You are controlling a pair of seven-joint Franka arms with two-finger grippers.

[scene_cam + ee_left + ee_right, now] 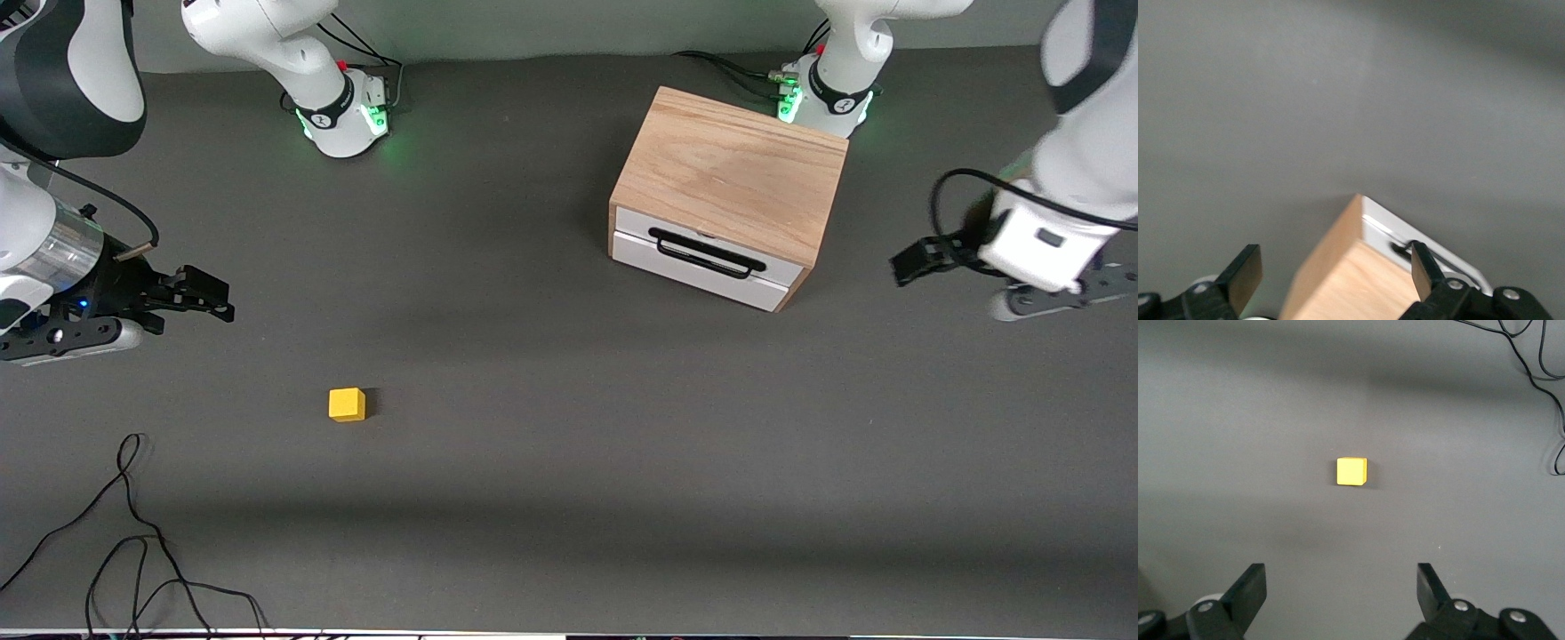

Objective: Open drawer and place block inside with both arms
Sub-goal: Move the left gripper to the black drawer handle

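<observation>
Two arms were up over the surface [569, 498], neither touching anything. The cabinet [733, 169] sat toward the left arm's end, close in front of that arm's base, its front turned partly toward the front camera. The drawer [702, 258] was fully shut, white panel flush, the black handle [707, 253] untouched.

The left gripper [1331, 270] hung in the air just off the cabinet's end, over bare surface, jaws spread wide and empty. Its wrist view looked along the cabinet top to the corner of the drawer front, so it appeared staged for the handle. Judgement: it would have to swing round to the drawer's front before it could hook the bar.

The block [347, 404] lay alone on the surface toward the right arm's end, nearer the front camera than the cabinet and well apart from it. The right gripper [1338, 587] hovered over the surface near that end, jaws at full spread, holding nothing; the block sat centred in its wrist view, which suggested a descent was being lined up.

A loose black cable [133, 551] lay nearer the camera than the block, clear of it.

Task status, judged: nothing begun; drawer first, then the block.
</observation>
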